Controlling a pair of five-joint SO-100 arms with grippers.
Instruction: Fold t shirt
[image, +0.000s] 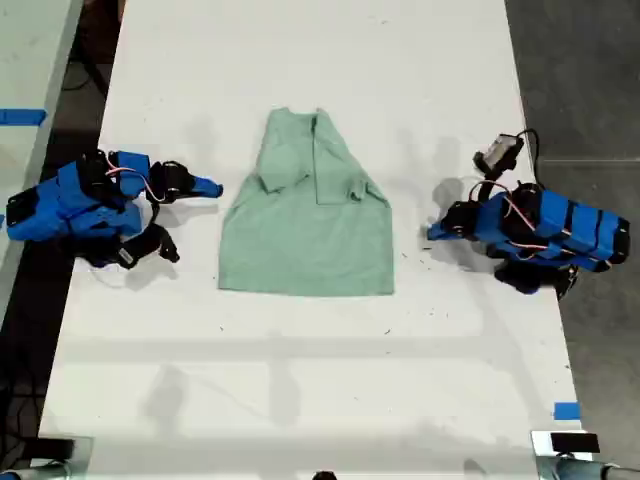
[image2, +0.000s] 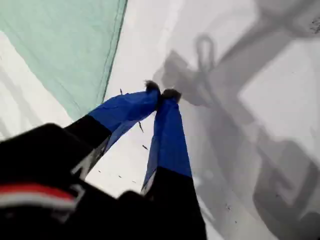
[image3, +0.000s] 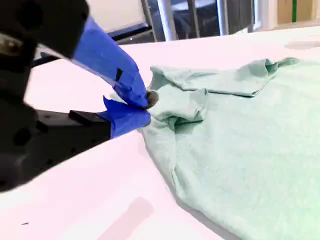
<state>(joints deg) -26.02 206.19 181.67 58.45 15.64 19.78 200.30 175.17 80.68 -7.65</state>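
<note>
The shirt (image: 305, 245) is lying flat in the middle of the desk (image: 300, 390), collar toward the far edge, hem toward the near edge, both sleeves already turned in over the chest.

My first gripper (image: 432, 233) is resting on bare desk off the shirt's side edge, at the exterior view's right. Its jaws are pressing tip to tip on nothing. My second gripper (image: 213, 187) is sitting on the opposite side, just beside the folded sleeve (image3: 185, 107) — its jaws are also closed, or very nearly, and seem to be holding no cloth.

The risks, as I am judging them:
- With both pincers shut, a push forward would be shoving the cloth rather than gripping it, bunching the side edge and undoing the sleeve fold.
- The second gripper is lying so near the sleeve that opening there could be catching only the top layer — lifting that would be peeling the sleeve back out.
- The cloth looks thin and limp; uneven pulls from the two sides would be skewing the next fold.
</note>
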